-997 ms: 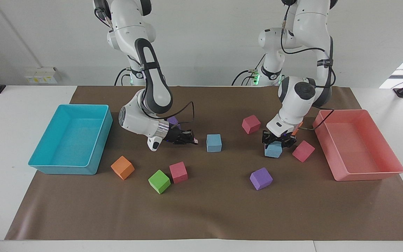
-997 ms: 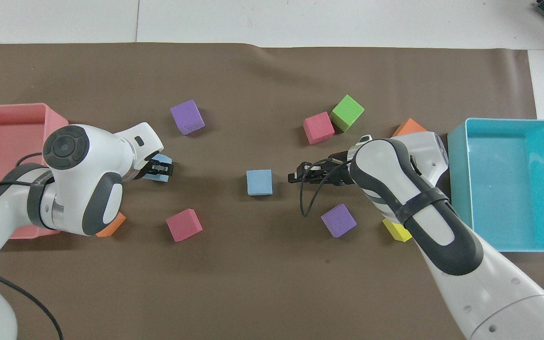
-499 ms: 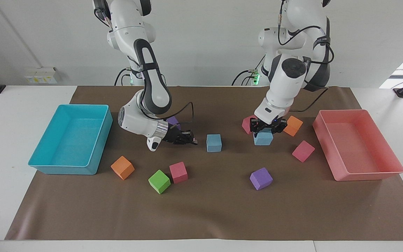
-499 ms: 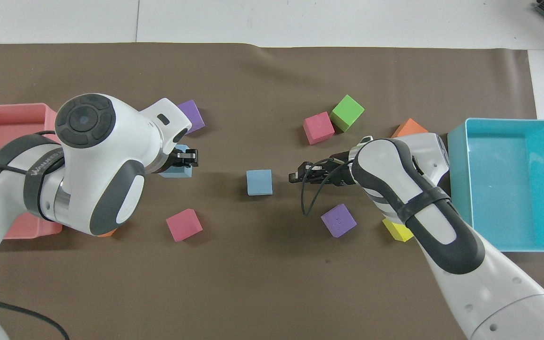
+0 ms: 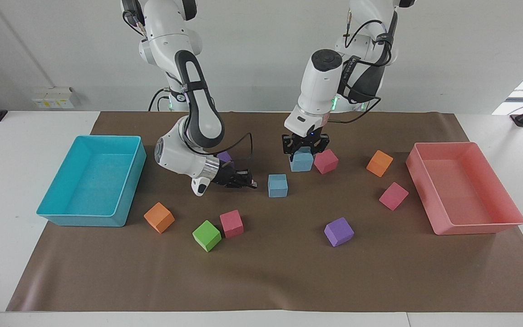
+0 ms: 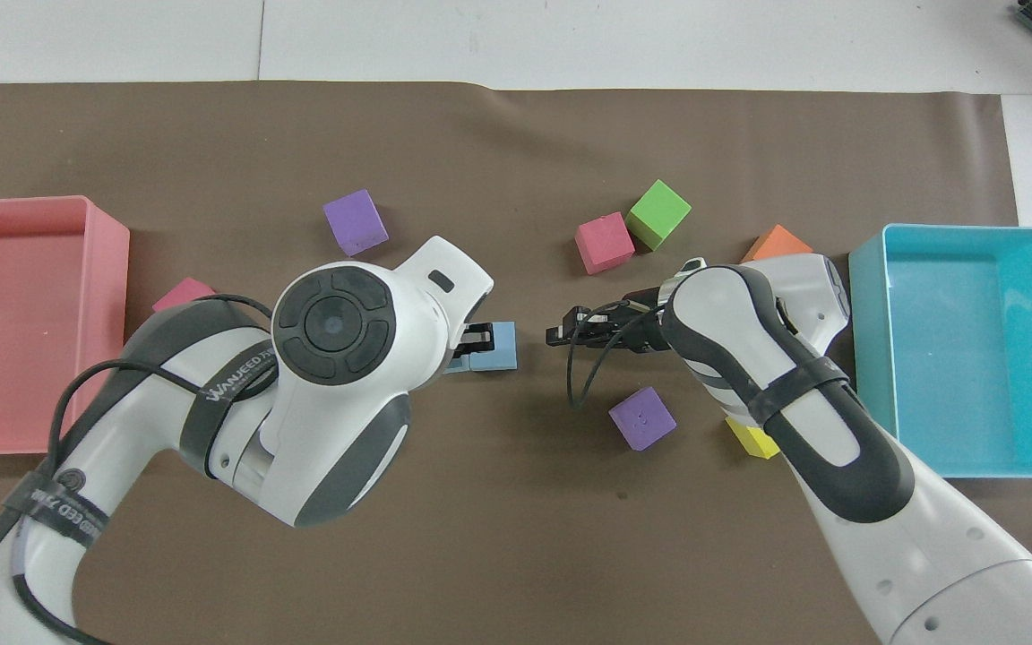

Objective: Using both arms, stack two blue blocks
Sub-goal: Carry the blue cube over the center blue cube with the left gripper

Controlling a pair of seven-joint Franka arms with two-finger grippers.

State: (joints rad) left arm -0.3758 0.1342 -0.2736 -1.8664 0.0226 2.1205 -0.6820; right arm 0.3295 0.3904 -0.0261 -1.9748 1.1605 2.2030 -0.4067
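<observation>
One blue block (image 5: 278,185) (image 6: 493,346) rests on the brown mat in the middle of the table. The other blue block (image 5: 301,162) hangs in the air with my left gripper (image 5: 304,153) shut on it from above. It is over the mat just beside the resting block, toward the left arm's end. From overhead the left wrist covers most of the held block (image 6: 457,364). My right gripper (image 5: 252,184) (image 6: 555,337) is low over the mat, shut on nothing, pointing at the resting block from the right arm's end with a small gap.
A turquoise tray (image 5: 107,137) stands at the right arm's end and a pink tray (image 5: 447,144) at the left arm's end. Loose cubes lie around: pink (image 5: 326,161), orange (image 5: 379,162), pink (image 5: 393,195), purple (image 5: 338,231), pink (image 5: 231,223), green (image 5: 206,235), orange (image 5: 159,217), yellow (image 6: 753,439), purple.
My left gripper has lifted its blue block off the mat near the pink tray and carried it toward the middle, up to the resting blue block. The right arm has not moved.
</observation>
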